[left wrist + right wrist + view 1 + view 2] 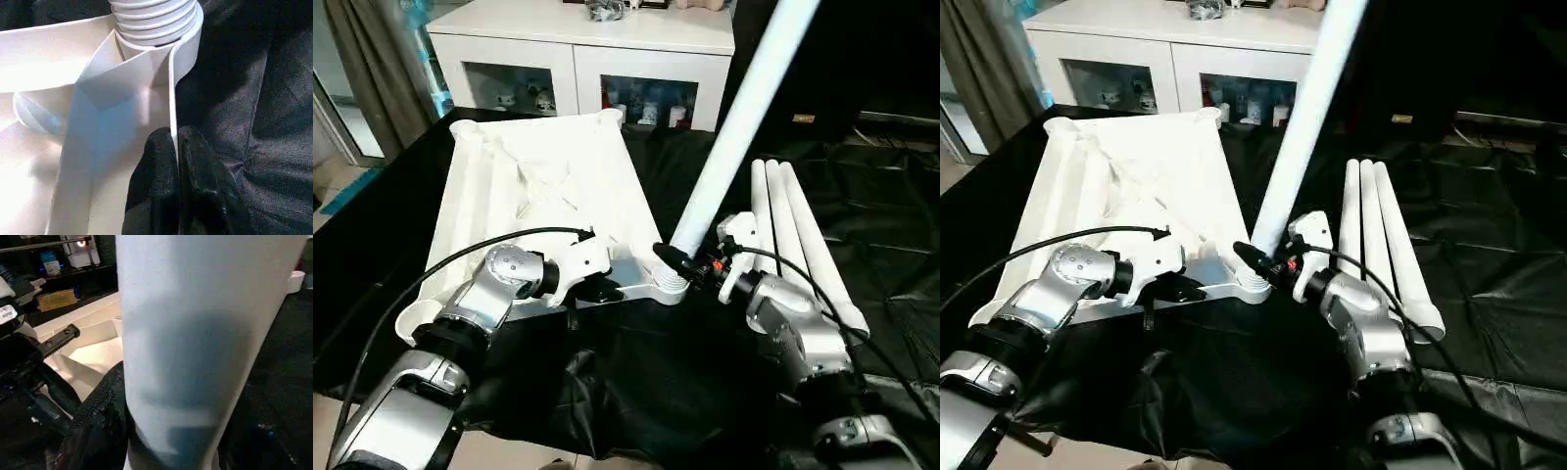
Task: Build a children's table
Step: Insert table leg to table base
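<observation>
Fitting the first long white tapered plastic leg (744, 117) into the near corner socket (670, 284) looks like the step in hand. The white plastic tabletop (543, 186) is lying ribs-up on the black cloth (636, 382), with three spare white legs (798, 235) lying just beside it. The right gripper (685, 262) is clamped on the leg's base, its forearm reaching in low. The left gripper (177, 161) is pinching the top's thin rim near that socket, steadying it. Next, I'd judge, the leg needs twisting upright until it is seating fully.
</observation>
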Tool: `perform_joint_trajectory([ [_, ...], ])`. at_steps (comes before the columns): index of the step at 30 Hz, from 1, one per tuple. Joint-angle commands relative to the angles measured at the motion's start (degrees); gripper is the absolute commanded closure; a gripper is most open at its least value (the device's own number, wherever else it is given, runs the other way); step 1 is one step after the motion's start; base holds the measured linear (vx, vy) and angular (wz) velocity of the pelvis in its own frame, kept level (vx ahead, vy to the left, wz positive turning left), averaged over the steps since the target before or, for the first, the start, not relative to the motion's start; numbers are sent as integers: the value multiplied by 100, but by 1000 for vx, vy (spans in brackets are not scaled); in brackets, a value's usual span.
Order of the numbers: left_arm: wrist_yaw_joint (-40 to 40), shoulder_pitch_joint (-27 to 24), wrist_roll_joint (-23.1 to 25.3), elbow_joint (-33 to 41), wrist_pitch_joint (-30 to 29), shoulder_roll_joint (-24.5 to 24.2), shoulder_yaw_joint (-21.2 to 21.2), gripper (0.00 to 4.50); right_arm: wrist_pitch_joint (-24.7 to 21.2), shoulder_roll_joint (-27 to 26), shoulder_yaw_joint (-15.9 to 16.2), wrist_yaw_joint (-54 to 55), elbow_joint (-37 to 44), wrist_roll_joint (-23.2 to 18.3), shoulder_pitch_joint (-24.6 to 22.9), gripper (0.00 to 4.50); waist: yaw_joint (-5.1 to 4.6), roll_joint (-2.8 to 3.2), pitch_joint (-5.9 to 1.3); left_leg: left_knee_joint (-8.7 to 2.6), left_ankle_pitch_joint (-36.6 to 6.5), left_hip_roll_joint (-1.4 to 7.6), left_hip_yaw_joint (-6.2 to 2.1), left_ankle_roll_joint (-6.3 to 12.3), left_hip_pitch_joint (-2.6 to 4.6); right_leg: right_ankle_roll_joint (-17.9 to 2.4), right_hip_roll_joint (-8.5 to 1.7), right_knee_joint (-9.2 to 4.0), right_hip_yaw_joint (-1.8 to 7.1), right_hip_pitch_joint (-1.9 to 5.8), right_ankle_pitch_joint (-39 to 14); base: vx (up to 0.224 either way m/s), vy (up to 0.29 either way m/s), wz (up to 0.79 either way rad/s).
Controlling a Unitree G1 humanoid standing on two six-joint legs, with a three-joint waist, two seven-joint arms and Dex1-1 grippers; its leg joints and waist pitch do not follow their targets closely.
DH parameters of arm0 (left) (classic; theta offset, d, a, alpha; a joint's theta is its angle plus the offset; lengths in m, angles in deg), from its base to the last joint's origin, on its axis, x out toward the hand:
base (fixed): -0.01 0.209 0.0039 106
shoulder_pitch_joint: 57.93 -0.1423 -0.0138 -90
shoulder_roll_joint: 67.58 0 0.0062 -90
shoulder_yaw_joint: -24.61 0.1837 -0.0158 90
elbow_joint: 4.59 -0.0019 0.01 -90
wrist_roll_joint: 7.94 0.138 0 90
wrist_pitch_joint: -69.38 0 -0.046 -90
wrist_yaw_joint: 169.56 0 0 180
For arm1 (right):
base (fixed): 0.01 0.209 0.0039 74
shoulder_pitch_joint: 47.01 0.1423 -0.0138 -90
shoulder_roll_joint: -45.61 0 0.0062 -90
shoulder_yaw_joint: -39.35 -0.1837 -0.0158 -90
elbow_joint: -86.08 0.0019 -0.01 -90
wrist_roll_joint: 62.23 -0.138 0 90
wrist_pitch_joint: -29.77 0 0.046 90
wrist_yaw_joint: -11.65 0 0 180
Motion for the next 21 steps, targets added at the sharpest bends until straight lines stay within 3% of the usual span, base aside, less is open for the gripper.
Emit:
perform_joint_trajectory([
  [1, -173, -1, 140, 35, -10, -120, -66, 450, -283, 59, 522, -274, -457, 495, -263, 260, 17, 13, -230, -523, -2161, 539, -357, -21, 99, -579, -790, -654, 451, 85, -3383, 0, 0, 0],
  [11, -159, 91, 200, -112, 74, -206, -55, 450, -227, 197, 858, -830, -441, 581, -157, 260, 4, 11, -238, -534, -2128, 542, -350, -9, 95, -540, -774, -656, 447, 93, -3348, 0, 0, 0],
  [16, -214, 158, 223, -184, 107, -170, -52, 450, -199, 219, 885, -929, -481, 619, -65, 260, 7, 14, -261, -553, -2010, 569, -334, -32, 86, -766, -756, -581, 455, 115, -2728, 0, 0, 0],
  [21, -259, 205, 224, -231, 143, -140, -71, 450, -135, 250, 961, -1080, -566, 689, -74, 260, 26, -4, -256, -534, -1942, 560, -325, 9, 87, -762, -784, -597, 462, 127, -2859, 0, 0, 0],
])
